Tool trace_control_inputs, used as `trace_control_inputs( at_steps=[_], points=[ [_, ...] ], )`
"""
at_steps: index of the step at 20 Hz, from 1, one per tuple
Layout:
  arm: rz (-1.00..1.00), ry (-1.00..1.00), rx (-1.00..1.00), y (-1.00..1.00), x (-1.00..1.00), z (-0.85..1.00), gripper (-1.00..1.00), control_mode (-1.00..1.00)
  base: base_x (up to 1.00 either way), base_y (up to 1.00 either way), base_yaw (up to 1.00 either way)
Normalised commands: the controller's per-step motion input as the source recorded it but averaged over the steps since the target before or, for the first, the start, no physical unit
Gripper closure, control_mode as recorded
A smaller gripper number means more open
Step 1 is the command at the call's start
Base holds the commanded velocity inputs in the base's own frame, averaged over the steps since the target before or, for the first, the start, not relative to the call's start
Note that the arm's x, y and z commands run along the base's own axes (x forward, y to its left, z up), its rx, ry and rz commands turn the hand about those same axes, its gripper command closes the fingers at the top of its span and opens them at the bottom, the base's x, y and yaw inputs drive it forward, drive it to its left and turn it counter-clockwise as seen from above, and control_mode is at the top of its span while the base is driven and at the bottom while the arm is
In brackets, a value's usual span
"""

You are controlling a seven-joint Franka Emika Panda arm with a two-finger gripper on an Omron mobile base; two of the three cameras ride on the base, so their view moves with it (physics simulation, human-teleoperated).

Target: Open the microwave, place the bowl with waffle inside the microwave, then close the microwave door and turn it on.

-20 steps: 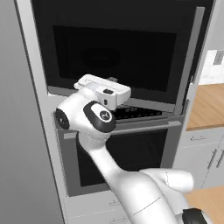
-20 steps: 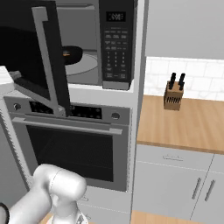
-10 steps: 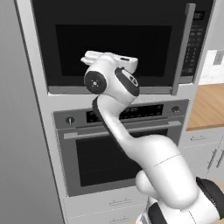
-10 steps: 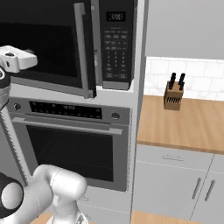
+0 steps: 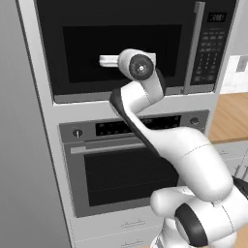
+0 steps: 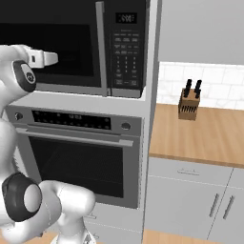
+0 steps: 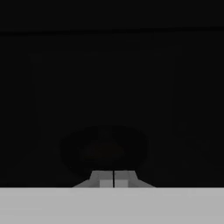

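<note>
The microwave sits up top in the tall cabinet column, w/ the steel oven right below it. The microwave door looks flush w/ the front, its silver handle running vertical next to the keypad. Grey wall hugs the column on the left side, so not much room there. On the right it's open: wooden bench w/ a knife block standing well apart from the appliances, near the tiled backsplash.

Arm reaches up and across the door glass, hand horizontal at about mid-window height. The fingers are pressed together, just a thin seam between them, nothing clamped. They point straight at the dark glass, very near it; can't tell if they actually touch. There's a faint dark round shape behind the glass, too dim to ID.
</note>
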Motion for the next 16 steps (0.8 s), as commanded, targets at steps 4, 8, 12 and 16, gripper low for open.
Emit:
trace_control_inputs(
  at_steps=[4,8,12,16],
  points=[
    [0.2,0.05,0.01,-0.24,1.0,-0.28,1.0,-1.0,0.0,0.0,0.0],
    [0.17,0.0,0.01,-0.29,0.21,-0.03,1.0,-1.0,0.0,0.0,0.0],
    [0.02,0.0,0.11,-0.51,-0.99,0.15,1.0,-1.0,0.0,0.0,0.0],
    [0.0,0.0,0.17,-0.56,-1.0,0.14,1.0,-1.0,0.0,0.0,0.0]
  ],
)
